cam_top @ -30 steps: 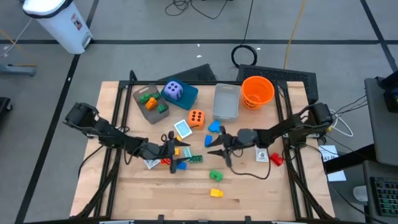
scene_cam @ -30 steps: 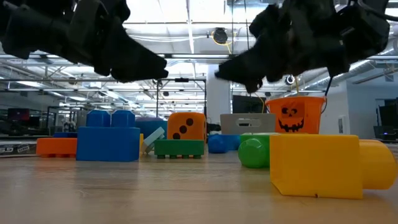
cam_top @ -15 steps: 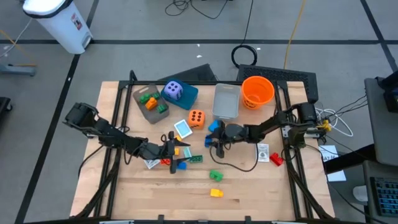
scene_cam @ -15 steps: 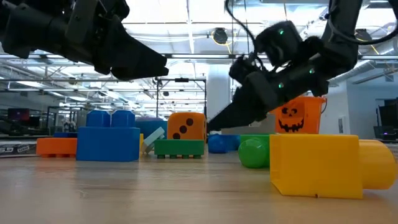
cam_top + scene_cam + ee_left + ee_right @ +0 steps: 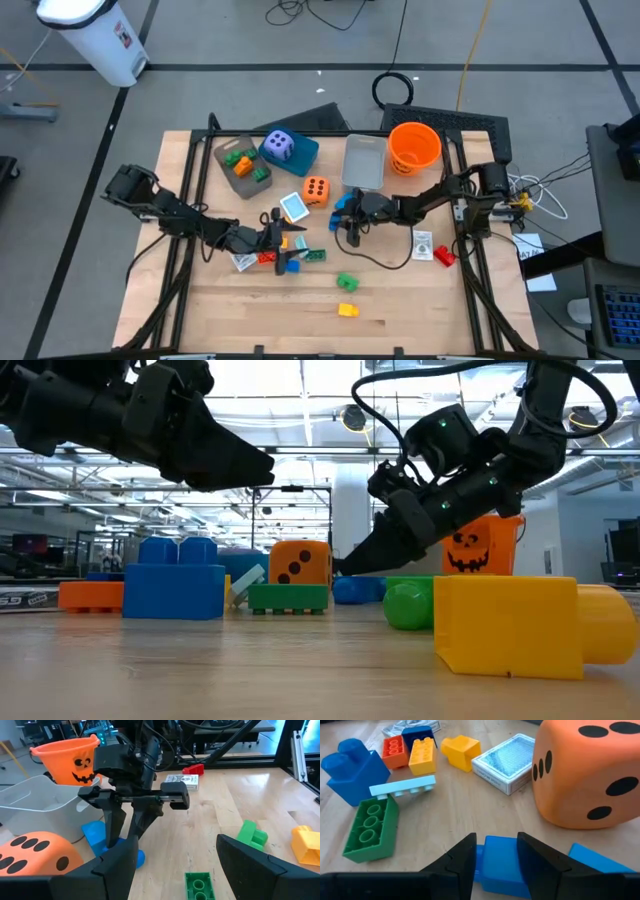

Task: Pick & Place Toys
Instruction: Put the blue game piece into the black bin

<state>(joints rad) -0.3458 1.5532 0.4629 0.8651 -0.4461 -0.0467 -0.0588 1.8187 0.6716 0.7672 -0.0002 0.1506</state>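
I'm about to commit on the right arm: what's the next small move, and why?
Probably close the right gripper: its jaws stand open on either side of the blue brick beside the orange die, low at the table, not yet pinching it.

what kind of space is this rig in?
Looks like a large lab or workshop hall, not a home: grey floor marked with tape lines, cables trailing off the wooden table, and an open industrial ceiling with strip lights behind.
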